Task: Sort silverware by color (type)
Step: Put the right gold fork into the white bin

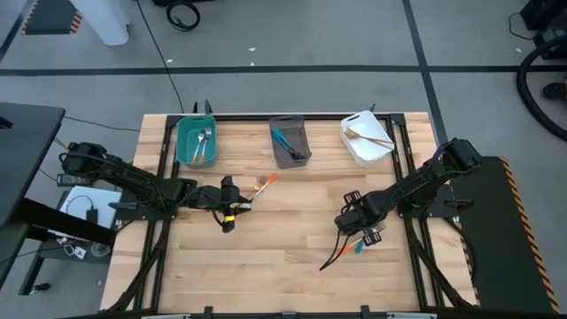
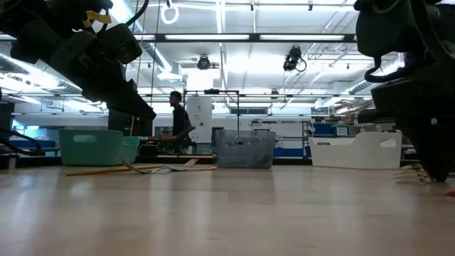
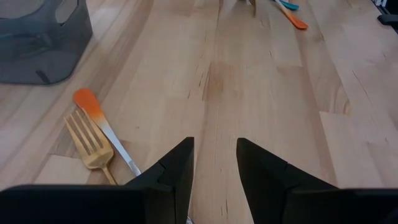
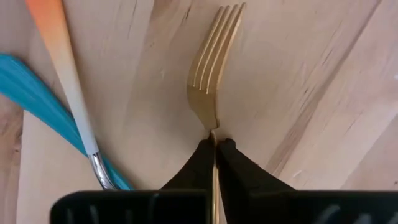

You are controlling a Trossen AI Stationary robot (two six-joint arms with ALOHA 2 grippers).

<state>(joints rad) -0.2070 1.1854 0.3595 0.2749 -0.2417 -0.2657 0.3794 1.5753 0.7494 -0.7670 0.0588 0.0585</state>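
My right gripper (image 4: 216, 149) is shut on a golden fork (image 4: 214, 62) at the table's right middle (image 1: 354, 229). An orange-handled utensil (image 4: 59, 74) lies right beside it on the wood, across a blue-handled one (image 4: 37, 99). My left gripper (image 3: 214, 168) is open over bare wood at the left middle (image 1: 241, 202). Another golden fork (image 3: 90, 143) and an orange-handled utensil (image 3: 99, 121) lie flat beside it, untouched. More silverware lies in the teal bin (image 1: 196, 140), grey bin (image 1: 290, 140) and white bin (image 1: 366, 137). My right gripper pinches the golden fork by its thin neck (image 4: 214, 132), just behind the tines, between the two fingertips (image 4: 202, 155). The fingers lie along the fork and the tines point away from them. The fork sits close over the wood; whether it is lifted clear I cannot tell.
The three bins stand in a row along the table's far edge. Open wood fills the table's middle and near part between the two arms. A dark cable (image 1: 332, 255) loops in the air from my right arm's wrist. A person (image 2: 179, 121) stands in the room beyond the table.
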